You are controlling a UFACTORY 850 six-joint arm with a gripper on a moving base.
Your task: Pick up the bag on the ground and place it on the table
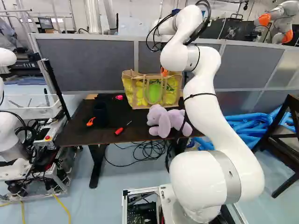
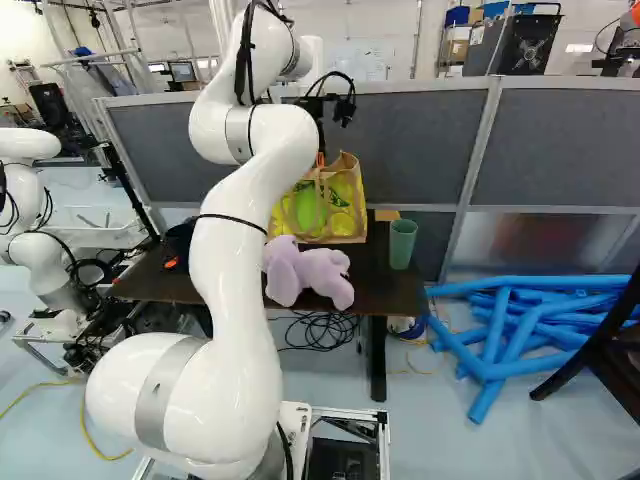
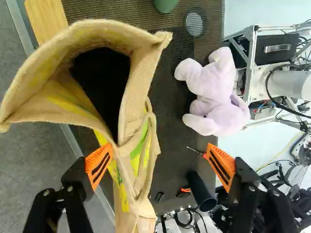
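Note:
The tan bag (image 1: pixel 154 93) with yellow and green print stands upright at the back edge of the dark table (image 1: pixel 74 133), its bottom seemingly on the tabletop. My gripper (image 1: pixel 164 72) is at the bag's top. From the wrist view, the gripper (image 3: pixel 159 166) is open, fingers wide apart, one in front of the bag's side (image 3: pixel 116 184), the other over the table. A handle loop (image 3: pixel 151 141) shows between the fingers, not pinched. The bag's mouth is open, with a dark inside.
A purple plush toy (image 1: pixel 168 122) lies on the table's near side, with a screwdriver (image 1: pixel 120 130), a dark cup (image 1: pixel 100 113) and a green cup (image 2: pixel 402 244) around. A grey partition (image 2: pixel 560 150) stands behind. Another robot (image 1: pixel 11 140) is at the left, blue tubes (image 2: pixel 500 340) at the right.

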